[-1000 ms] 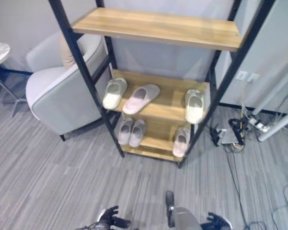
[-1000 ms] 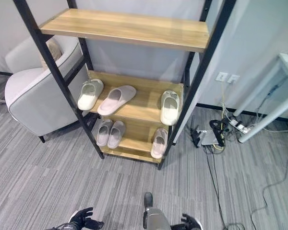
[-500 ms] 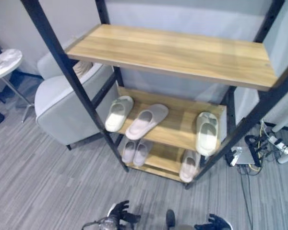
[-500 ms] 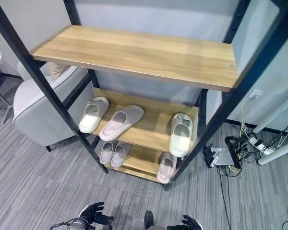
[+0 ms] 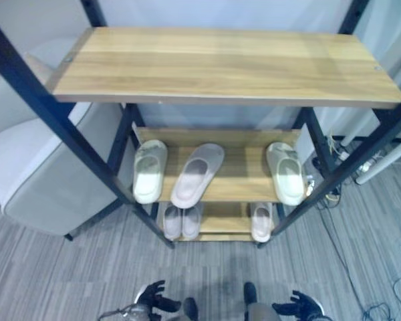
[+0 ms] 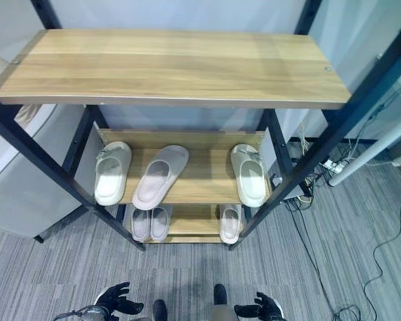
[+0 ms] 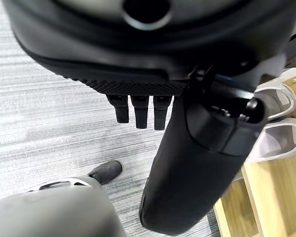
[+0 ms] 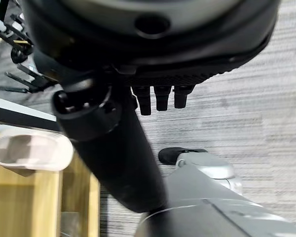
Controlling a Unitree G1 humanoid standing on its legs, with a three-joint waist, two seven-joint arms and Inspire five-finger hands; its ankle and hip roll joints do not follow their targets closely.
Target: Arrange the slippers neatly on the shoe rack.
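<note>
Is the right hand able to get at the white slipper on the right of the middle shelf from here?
Probably yes: the right hand hangs low and open, the white slipper lies at the shelf's open front, nothing between them.

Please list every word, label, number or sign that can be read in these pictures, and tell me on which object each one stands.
There is no readable text.
Wooden shoe rack with black metal frame: plain boards, no label.
Cream slippers and the grey-pink slipper on the middle shelf: no print can be seen.
Small slippers on the bottom shelf: too small to tell.
Left hand and right hand: no marking visible.
</note>
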